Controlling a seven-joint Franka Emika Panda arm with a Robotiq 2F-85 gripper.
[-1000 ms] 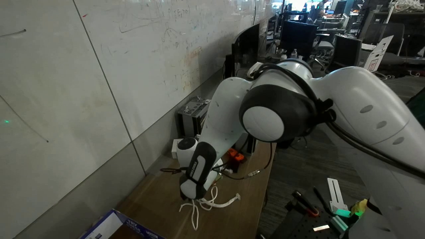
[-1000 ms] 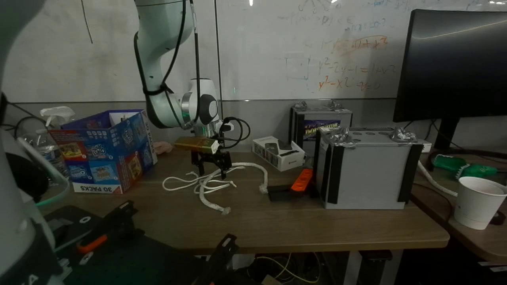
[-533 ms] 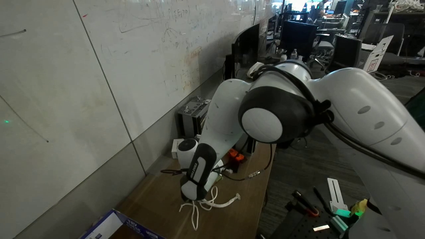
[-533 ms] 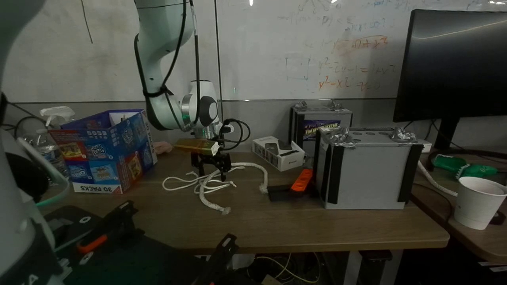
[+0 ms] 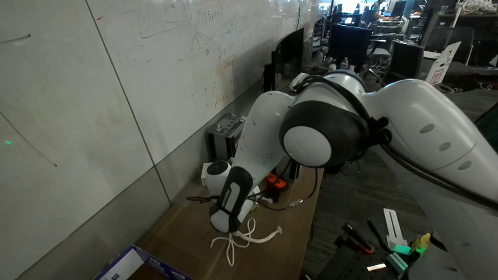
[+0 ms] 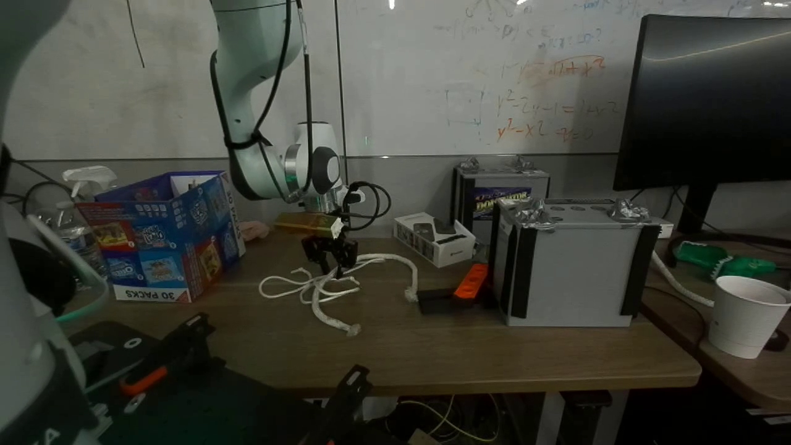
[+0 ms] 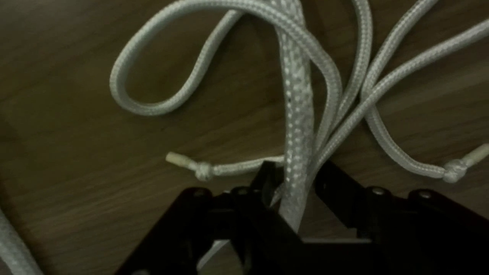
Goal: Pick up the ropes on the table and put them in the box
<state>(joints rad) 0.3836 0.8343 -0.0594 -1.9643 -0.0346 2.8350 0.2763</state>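
Black jaws straddle white braided ropes (image 7: 300,99), grip unclear; the bulky central strand (image 7: 296,152) could let thinner cords (image 7: 365,42) slip.

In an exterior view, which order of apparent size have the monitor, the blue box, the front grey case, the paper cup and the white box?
1. Monitor, cut off by the picture's edge
2. Blue box and front grey case: too alike to rank
3. Paper cup
4. White box
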